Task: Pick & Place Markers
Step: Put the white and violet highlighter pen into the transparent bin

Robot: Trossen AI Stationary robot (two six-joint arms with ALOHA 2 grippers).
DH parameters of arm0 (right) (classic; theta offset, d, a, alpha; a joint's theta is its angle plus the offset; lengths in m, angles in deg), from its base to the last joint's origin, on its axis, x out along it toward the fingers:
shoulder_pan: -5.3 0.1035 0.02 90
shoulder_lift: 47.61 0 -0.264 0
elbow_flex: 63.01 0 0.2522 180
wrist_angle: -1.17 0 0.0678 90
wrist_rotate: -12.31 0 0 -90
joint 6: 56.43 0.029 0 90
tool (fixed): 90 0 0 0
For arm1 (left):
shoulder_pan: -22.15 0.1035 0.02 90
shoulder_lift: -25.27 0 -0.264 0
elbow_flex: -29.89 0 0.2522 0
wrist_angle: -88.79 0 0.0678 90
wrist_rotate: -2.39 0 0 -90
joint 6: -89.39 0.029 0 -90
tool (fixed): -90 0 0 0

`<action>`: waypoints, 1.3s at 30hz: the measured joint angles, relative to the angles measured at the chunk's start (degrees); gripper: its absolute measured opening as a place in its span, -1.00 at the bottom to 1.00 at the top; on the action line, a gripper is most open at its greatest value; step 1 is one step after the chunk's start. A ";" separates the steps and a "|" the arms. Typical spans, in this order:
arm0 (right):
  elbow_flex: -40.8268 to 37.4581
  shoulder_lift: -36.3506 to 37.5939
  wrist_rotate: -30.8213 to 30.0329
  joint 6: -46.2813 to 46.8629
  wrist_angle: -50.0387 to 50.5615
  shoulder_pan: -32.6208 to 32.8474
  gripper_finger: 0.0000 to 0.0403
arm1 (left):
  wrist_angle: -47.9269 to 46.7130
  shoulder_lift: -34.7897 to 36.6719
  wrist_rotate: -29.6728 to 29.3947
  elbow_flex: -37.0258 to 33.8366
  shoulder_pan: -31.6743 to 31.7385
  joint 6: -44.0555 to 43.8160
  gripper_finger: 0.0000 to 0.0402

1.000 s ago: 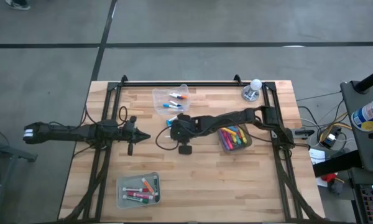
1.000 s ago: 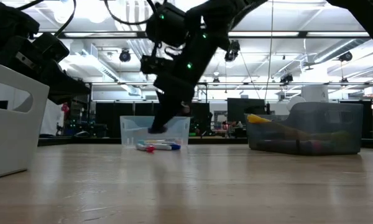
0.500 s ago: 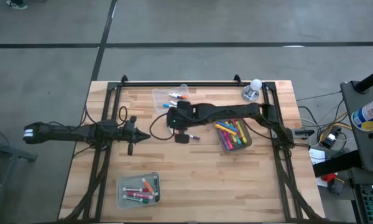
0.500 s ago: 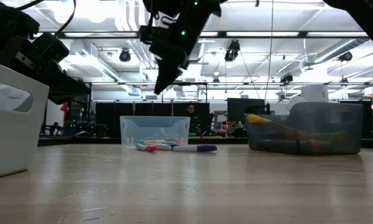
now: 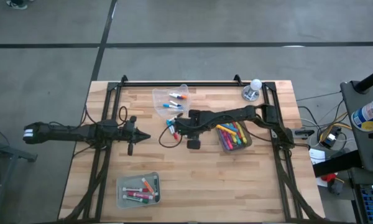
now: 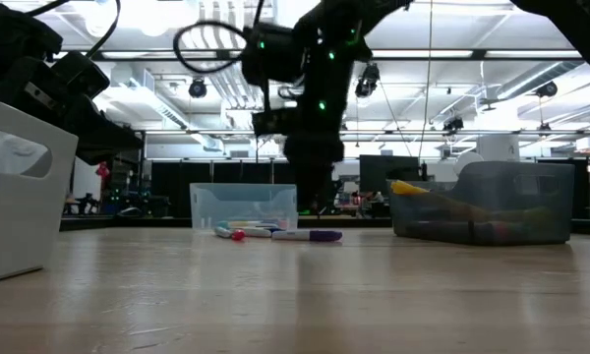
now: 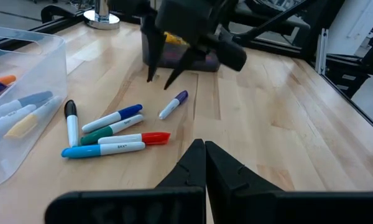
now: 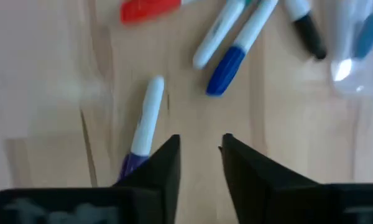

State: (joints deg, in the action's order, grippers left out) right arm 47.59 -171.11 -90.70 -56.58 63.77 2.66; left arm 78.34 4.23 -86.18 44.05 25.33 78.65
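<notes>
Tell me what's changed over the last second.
The right hand lifted off the table and came back down open, empty, over a purple marker newly lying apart from the loose markers. The left hand, shut, and the bins stayed put.

My station stands in a large robotics lab or industrial test hall; the low view shows a high ceiling hung with rows of long strip lights (image 6: 472, 54), exposed ducts and dangling cables; dark equipment racks (image 6: 393, 182) line the far wall; the high view shows a light butcher-block wooden table (image 5: 211, 180) edged by a black metal frame (image 5: 180, 82) on a grey concrete floor (image 5: 50, 62) crossed by dark seams; a cluttered equipment cart (image 5: 367, 124) stands alongside.
</notes>
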 joint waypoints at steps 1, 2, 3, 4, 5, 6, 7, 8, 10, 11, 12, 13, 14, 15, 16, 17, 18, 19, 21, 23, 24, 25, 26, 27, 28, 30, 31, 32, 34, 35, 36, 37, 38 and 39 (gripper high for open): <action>-0.75 0.00 0.00 0.41 -0.14 -0.02 -0.40 | -0.01 0.00 0.00 0.02 0.00 0.01 -1.00; -1.50 0.00 -0.02 1.04 -0.24 -0.02 -0.35 | -0.02 0.00 0.00 0.02 -0.02 0.00 -1.00; -2.30 0.00 -0.02 1.53 -0.32 -0.02 -0.31 | 0.00 0.00 0.00 0.00 -0.01 0.00 -1.00; -3.13 0.00 -0.04 1.74 -0.75 -0.04 -0.27 | -0.02 0.00 0.00 0.01 0.00 0.00 -1.00; -3.98 0.00 -0.04 1.71 -1.62 -0.04 -0.24 | -0.02 0.00 0.00 0.00 0.00 0.01 -1.00; -4.75 0.00 -0.04 1.71 -2.36 -0.04 -0.22 | 0.00 0.00 0.00 0.01 -0.02 0.00 -1.00; -5.39 0.00 -0.02 1.73 -2.82 -0.04 -0.21 | -0.01 0.00 0.00 0.01 -0.01 0.01 -1.00; -5.82 0.00 -0.02 1.71 -3.06 -0.04 -0.19 | -0.02 0.00 0.00 0.01 0.00 0.00 -1.00; -6.44 -0.06 -0.02 1.73 -4.40 -0.02 -0.19 | -0.01 0.00 0.00 0.02 -0.01 0.01 -1.00; -6.59 -0.09 0.00 1.86 -4.66 -0.01 -0.19 | -0.01 0.00 0.00 0.02 -0.01 0.01 -1.00; -6.68 -0.12 0.00 2.02 -4.64 0.00 -0.19 | -0.01 0.00 0.00 0.01 0.00 0.01 -1.00; -6.72 -0.13 0.00 2.24 -4.64 0.00 -0.20 | -0.02 0.00 0.00 0.02 0.00 0.01 -1.00; -6.70 -0.13 -0.02 2.35 -4.60 0.00 -0.20 | -0.02 0.00 0.00 0.02 0.00 -0.01 -1.00; -6.60 -0.13 -0.06 2.35 -4.28 0.00 -0.21 | -0.01 0.00 0.00 0.01 -0.01 0.01 -1.00; -6.53 -0.12 -0.07 2.33 -4.15 -0.01 -0.22 | 0.00 0.00 0.00 0.01 -0.01 0.01 -1.00; -6.49 -0.09 -0.07 2.55 -4.13 -0.02 -0.24 | -0.02 0.00 0.00 0.00 0.00 0.01 -1.00; -6.38 -0.04 -0.07 2.92 -4.06 -0.02 -0.25 | -0.02 0.00 0.00 0.02 -0.02 0.00 -1.00; -6.23 0.13 -0.04 3.09 -4.07 -0.04 -0.26 | -0.01 0.00 0.00 0.01 -0.02 0.01 -1.00; -5.71 0.57 -0.04 3.94 -4.03 -0.02 -0.28 | 0.00 0.00 0.00 0.02 0.00 0.01 -1.00; -5.16 0.95 0.00 4.57 -3.96 0.32 -0.30 | -0.02 0.00 0.00 0.02 -0.02 -0.01 -1.00; -5.12 1.20 0.04 4.66 -3.82 0.56 -0.31 | 0.00 0.00 0.00 0.00 0.00 0.01 -1.00; -5.12 1.38 0.21 4.78 -3.64 0.86 -0.31 | -0.02 0.00 0.00 0.02 -0.02 0.01 -1.00; -5.12 1.57 0.53 5.19 -3.63 1.12 -0.32 | -0.02 0.00 0.00 0.00 0.00 0.00 -1.00; -5.12 1.74 1.22 5.82 -3.65 1.32 -0.32 | -0.01 0.00 0.00 0.00 0.00 0.01 -1.00; -5.12 1.91 2.37 6.52 -3.68 1.58 -0.33 | -0.02 0.00 0.00 0.01 -0.02 0.00 -1.00; -5.12 2.03 4.34 7.63 -3.88 1.73 -0.33 | 0.00 0.00 0.00 0.01 -0.01 0.01 -1.00; -5.12 1.86 4.83 7.90 -4.05 1.82 -0.33 | -0.02 0.00 0.00 0.01 -0.01 0.01 -1.00; -5.12 1.59 5.15 7.98 -4.23 1.89 -0.33 | 0.00 0.00 0.00 0.02 0.00 0.01 -1.00; -5.12 0.64 5.17 7.92 -4.29 1.88 -0.33 | -0.01 0.00 0.00 0.02 0.00 0.00 -1.00; -5.12 0.12 5.16 7.87 -4.31 1.88 -0.33 | 0.00 0.00 0.00 0.00 0.00 0.01 -1.00; -5.14 -0.36 5.17 7.69 -4.35 1.88 -0.33 | -0.02 0.00 0.00 0.00 0.00 0.00 -1.00; -5.20 -0.74 5.14 7.42 -4.48 1.86 -0.32 | -0.01 0.00 0.00 0.00 -0.02 0.01 -1.00; -5.21 -1.23 5.09 7.23 -4.65 1.72 -0.32 | -0.01 0.00 -0.01 0.01 -0.02 0.00 -1.00; -5.19 -1.43 5.10 6.98 -4.75 1.62 -0.32 | 0.00 0.00 0.00 0.01 0.00 0.01 -1.00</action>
State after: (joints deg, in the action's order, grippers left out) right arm 42.40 -172.53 -85.60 -49.60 59.02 4.29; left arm 78.34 4.23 -86.18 44.06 25.33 78.67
